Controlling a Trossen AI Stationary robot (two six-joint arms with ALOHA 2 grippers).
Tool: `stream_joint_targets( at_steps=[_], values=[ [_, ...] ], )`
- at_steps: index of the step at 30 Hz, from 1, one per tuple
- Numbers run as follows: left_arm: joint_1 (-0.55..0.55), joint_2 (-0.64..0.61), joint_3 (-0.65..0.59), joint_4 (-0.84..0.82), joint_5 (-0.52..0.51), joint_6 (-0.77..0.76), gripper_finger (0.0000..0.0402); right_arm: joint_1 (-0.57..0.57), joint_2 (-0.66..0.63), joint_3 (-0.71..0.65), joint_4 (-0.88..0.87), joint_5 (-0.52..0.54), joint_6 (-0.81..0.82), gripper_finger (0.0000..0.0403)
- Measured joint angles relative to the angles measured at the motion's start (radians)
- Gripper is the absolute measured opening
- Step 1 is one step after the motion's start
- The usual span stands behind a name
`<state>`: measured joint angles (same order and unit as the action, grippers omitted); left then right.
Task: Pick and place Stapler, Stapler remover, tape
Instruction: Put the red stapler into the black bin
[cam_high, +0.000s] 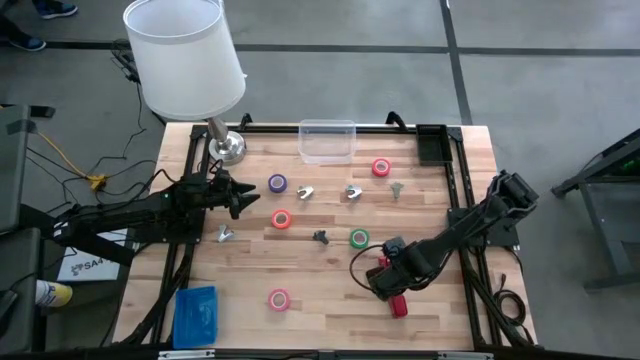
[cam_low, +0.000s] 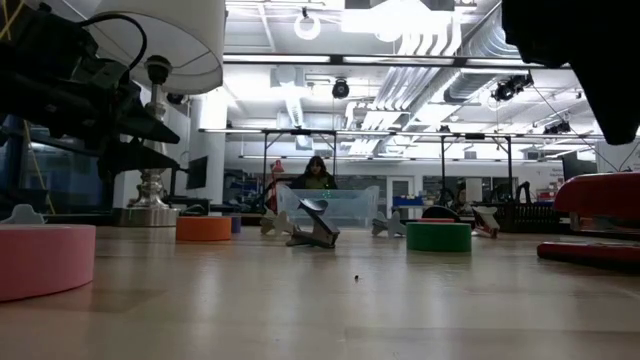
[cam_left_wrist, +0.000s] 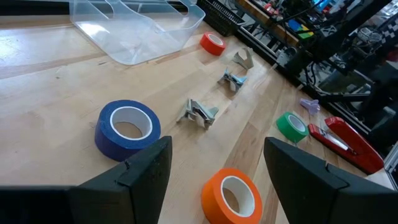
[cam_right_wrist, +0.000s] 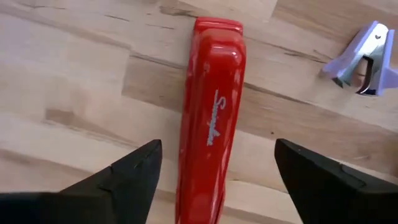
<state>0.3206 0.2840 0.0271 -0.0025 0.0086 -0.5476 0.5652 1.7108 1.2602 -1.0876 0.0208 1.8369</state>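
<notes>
red and glossy, the long narrow stapler (cam_right_wrist: 209, 118) lies flat on the pale wooden table (cam_high: 330, 315) near its front right corner, and the right gripper (cam_right_wrist: 214, 180) hangs right over it with its two dark fingers spread wide, one on each side of the red body, not pinching it. a small lilac claw-shaped staple remover (cam_right_wrist: 359, 55) sits just beyond the stapler's far end, apart from it.

over on the left side, the left gripper (cam_left_wrist: 214, 177) hovers low above the boards, its fingers open too, with nothing between them. just ahead of it are a blue-purple tape roll (cam_left_wrist: 127, 129) and an orange-red tape roll (cam_left_wrist: 231, 194), close together but not touching. a green tape roll (cam_left_wrist: 292, 125) rests further off toward the stapler, another red roll (cam_left_wrist: 212, 43) lies near the clear plastic tub (cam_high: 327, 141) at the back edge, and a pink tape roll (cam_high: 279, 299) sits alone toward the front. a few silvery claw-shaped staple removers (cam_left_wrist: 198, 112) are scattered across the middle.

a white-shaded lamp (cam_high: 186, 55) stands at the back left corner, and a flat blue packet (cam_high: 195, 315) lies at the front left.
</notes>
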Motion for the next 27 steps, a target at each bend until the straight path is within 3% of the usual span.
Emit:
stream_joint_targets(
  at_steps=[4,10,22,27],
  values=[
    [0.0,0.0,0.0,0.0,0.0,0.0,0.025,0.0,0.015,0.0,0.001,-0.016,0.008,0.0346],
    [0.0,0.0,0.0,0.0,0.0,0.0,0.025,0.002,0.07,0.0,0.052,-0.134,0.017,0.039],
    [0.0,0.0,0.0,0.0,0.0,0.0,0.025,0.007,0.188,0.0,0.154,-0.272,-0.009,0.0378],
    [0.0,0.0,0.0,0.0,0.0,0.0,0.025,0.006,0.209,-0.01,0.167,-0.27,-0.01,0.038]
  ],
)
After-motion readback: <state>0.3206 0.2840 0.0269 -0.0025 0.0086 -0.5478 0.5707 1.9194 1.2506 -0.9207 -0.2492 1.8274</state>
